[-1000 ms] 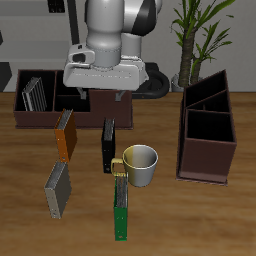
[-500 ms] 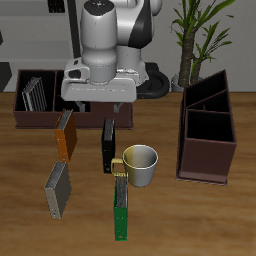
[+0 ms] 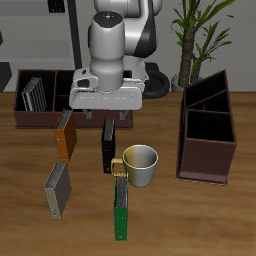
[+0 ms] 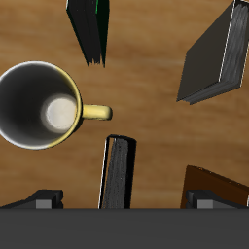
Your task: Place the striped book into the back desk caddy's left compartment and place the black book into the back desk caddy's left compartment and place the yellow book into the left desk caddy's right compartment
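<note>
The black book (image 3: 108,145) (image 4: 117,175) stands on its edge on the table. My gripper (image 3: 108,118) (image 4: 124,199) hangs open just above it, one finger on each side and neither touching it. The striped book (image 3: 35,92) stands in the outer compartment of the back desk caddy (image 3: 50,118). The left desk caddy (image 3: 208,150) holds nothing. I cannot tell which book is the yellow book. An orange-brown book (image 3: 66,132) (image 4: 219,185) is beside the black one, and a green book lies near the front edge.
A white mug with a yellow handle (image 3: 140,162) (image 4: 44,105) stands close beside the black book. A grey book (image 3: 57,188) (image 4: 219,53) lies toward the front edge. A potted plant (image 3: 195,30) stands behind the left desk caddy.
The arm has come down and forward from over the back caddy. The open gripper is now over the black book. No object has moved.
</note>
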